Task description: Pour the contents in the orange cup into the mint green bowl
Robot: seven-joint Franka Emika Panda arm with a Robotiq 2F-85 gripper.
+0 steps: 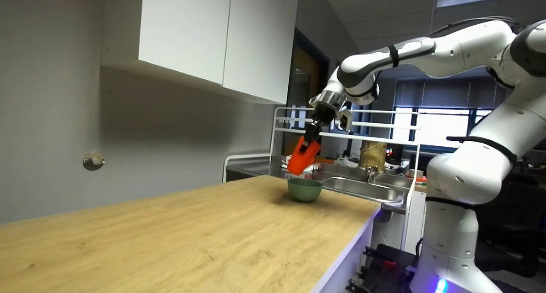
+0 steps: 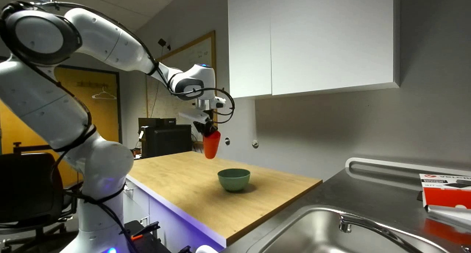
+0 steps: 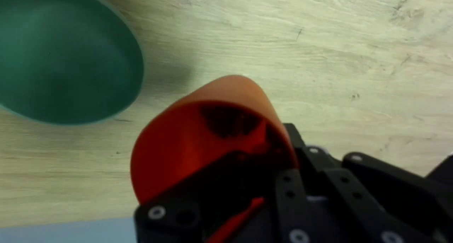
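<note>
The orange cup (image 1: 303, 158) hangs tilted in the air in both exterior views (image 2: 212, 145), its mouth up at my fingers and its base lower. In the wrist view, the cup (image 3: 170, 147) has something dark at its bottom, too dim to identify. My gripper (image 3: 279, 145) is shut on the cup's wall near the rim, one finger inside and one outside. The mint green bowl (image 1: 305, 191) stands upright on the wooden counter, below the cup, and also shows in an exterior view (image 2: 234, 181). In the wrist view, the bowl (image 3: 70, 66) is beside the cup, partly cut off; no contents show.
A white wall cabinet (image 1: 192, 33) overhangs the wooden counter (image 1: 179, 242). A steel sink (image 2: 323, 209) with a faucet lies past the counter's end. A white rack (image 1: 384, 111) stands over the sink. A red and white box (image 2: 445, 196) lies beside the sink.
</note>
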